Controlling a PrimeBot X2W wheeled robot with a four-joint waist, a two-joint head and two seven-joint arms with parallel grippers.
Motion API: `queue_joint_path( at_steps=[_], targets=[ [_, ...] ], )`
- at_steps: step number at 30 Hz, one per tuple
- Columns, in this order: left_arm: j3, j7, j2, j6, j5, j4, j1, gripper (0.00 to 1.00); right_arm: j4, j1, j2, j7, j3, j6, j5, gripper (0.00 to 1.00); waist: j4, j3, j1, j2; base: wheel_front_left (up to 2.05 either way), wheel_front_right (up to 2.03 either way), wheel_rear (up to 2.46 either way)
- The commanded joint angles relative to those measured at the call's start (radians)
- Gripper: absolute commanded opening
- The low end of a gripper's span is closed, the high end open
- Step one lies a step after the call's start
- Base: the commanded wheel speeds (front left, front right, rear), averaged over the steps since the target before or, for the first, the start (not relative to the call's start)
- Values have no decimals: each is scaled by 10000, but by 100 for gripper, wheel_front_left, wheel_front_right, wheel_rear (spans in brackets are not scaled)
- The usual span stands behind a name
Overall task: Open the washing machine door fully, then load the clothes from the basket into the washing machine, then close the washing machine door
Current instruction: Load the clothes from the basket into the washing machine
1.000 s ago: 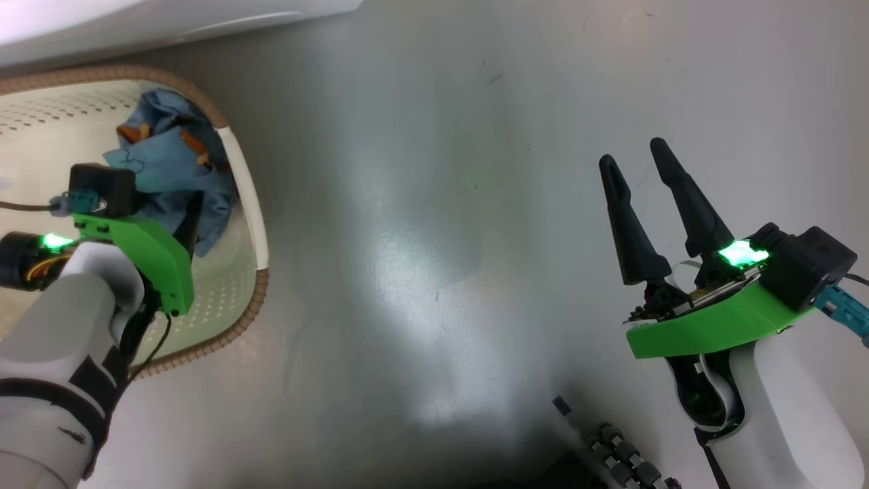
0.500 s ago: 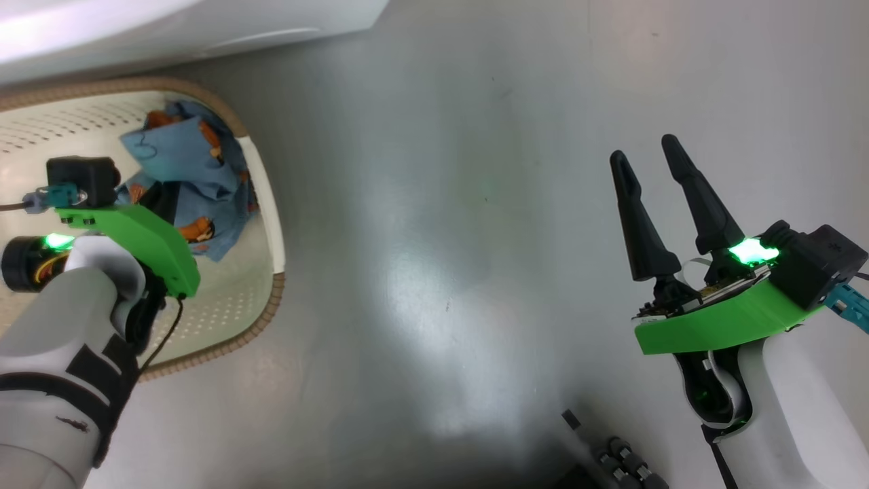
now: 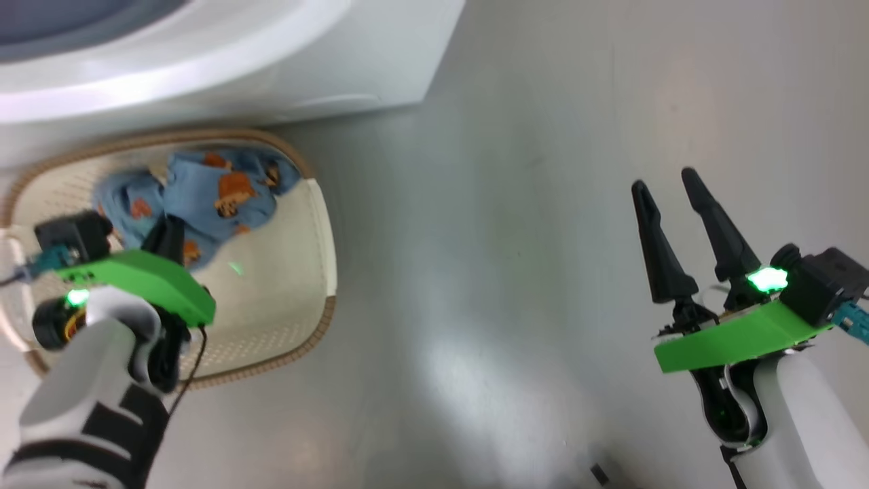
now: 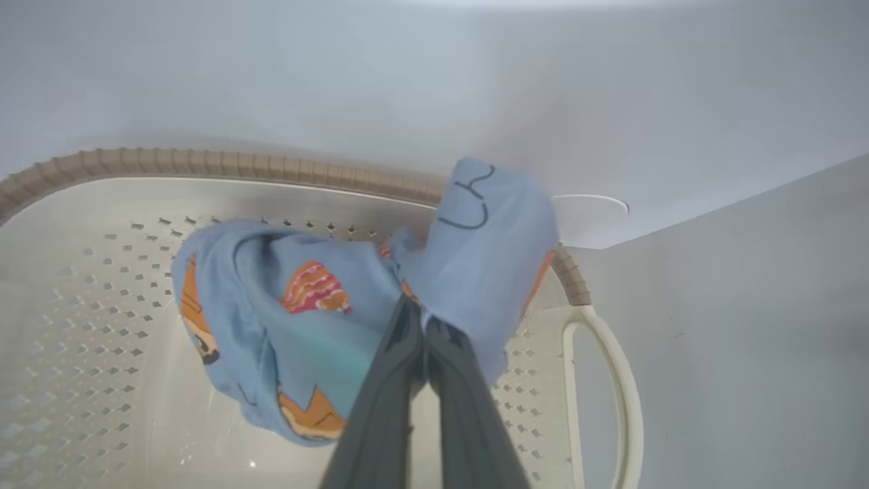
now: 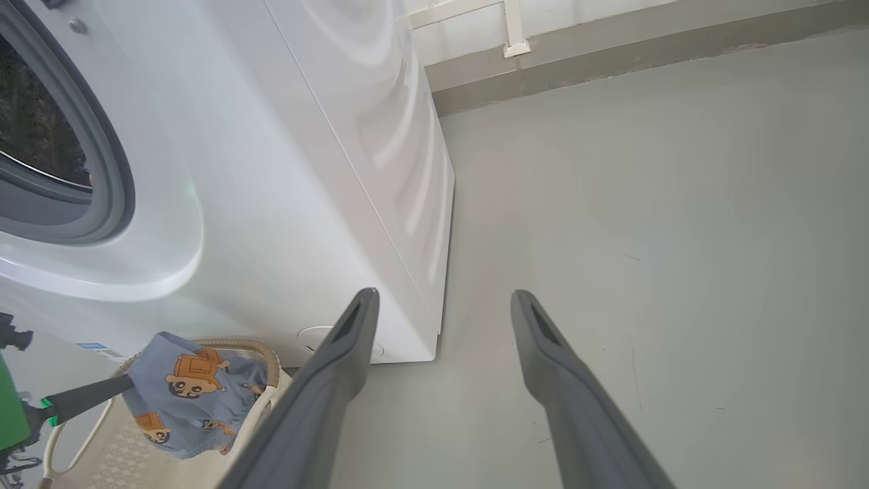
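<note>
Our left gripper (image 4: 419, 322), low in its wrist view, clamps the light blue printed fabric bundle (image 4: 305, 319) over the cream perforated plastic basket (image 4: 81, 305); we should lift well clear before swinging. Our right gripper (image 3: 664, 182) stands apart, empty.

Left arm: left forearm (image 3: 81, 401), pale with black bands, rises from the lower left of the head view. A green wrist mount (image 3: 146, 285) sits on top, with a small green light lit beside it. Left claw (image 4: 419, 319) points forward and down. Its two dark fingers are pressed together along their length, tips pinching a fold of the clothes (image 4: 475, 251); the bundle hangs off them.

Right arm: right forearm (image 3: 801, 421) at lower right, light also lit. Right claw (image 3: 664, 183) has its fingers spread, tips pointing up the head view, gripping nothing.
</note>
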Motion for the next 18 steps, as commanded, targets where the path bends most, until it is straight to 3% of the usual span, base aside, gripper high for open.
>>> queue_joint_path(
  at_steps=[1, 18],
  targets=[
    [667, -90, 252, -17, 507, -416, 564, 0, -101, 503, -91, -48, 138, 29, -15, 100, 466, -1029, 0, 0, 0, 0, 0],
    [3856, -91, -234, -17, 3070, -3056, 3263, 0, 309, 1654, -244, -48, 14, 29, 183, 100, 857, -3301, 0, 0, 0, 0, 0]
  ],
)
